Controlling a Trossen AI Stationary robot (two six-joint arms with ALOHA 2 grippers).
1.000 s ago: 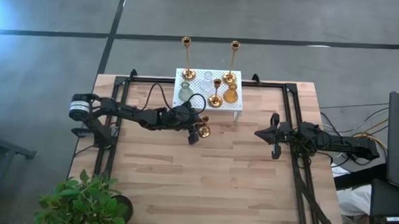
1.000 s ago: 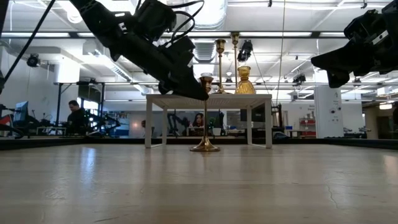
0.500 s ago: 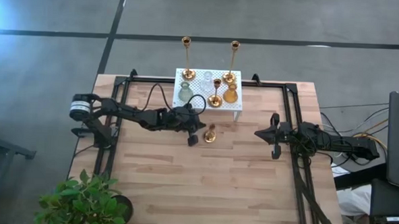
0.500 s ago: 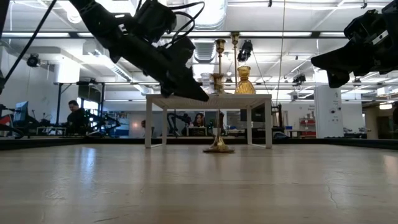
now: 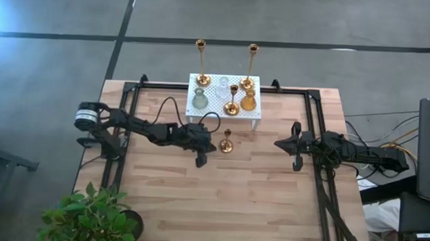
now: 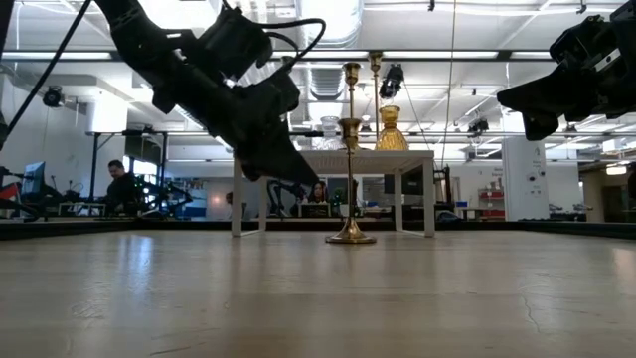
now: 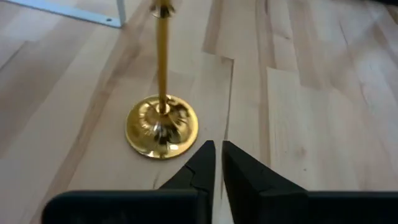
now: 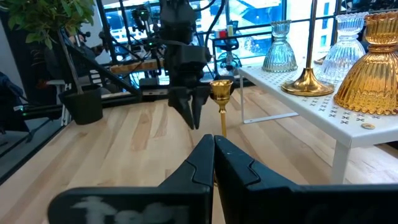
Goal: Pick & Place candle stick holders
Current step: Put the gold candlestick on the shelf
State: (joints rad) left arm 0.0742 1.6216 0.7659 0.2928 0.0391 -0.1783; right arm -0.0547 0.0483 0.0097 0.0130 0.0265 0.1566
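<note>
A short brass holder [image 5: 226, 144] stands upright on its round base on the table, just in front of the white stand [image 5: 215, 80]; it also shows in the left wrist view [image 7: 161, 124]. My left gripper [image 5: 200, 160] is shut and empty, a little to the near left of the holder. On the stand are two tall brass sticks [image 5: 201, 62] [image 5: 251, 64], another short brass holder [image 5: 232, 107], and grey-green [image 5: 200, 99], clear [image 5: 223, 84] and amber [image 5: 249, 102] glass holders. My right gripper [image 5: 277, 143] is shut, waiting at the table's right.
A potted plant [image 5: 91, 217] stands at the near left corner. A black metal frame [image 5: 127, 131] runs along the table's left, far and right sides. Bare wood lies between the two grippers and toward the near edge. People show in the room behind [image 6: 124, 189].
The short brass holder has shifted a little toward the table's right and now stands free on its base. My left gripper has come off its top and drawn back, down and toward the table's near left.
</note>
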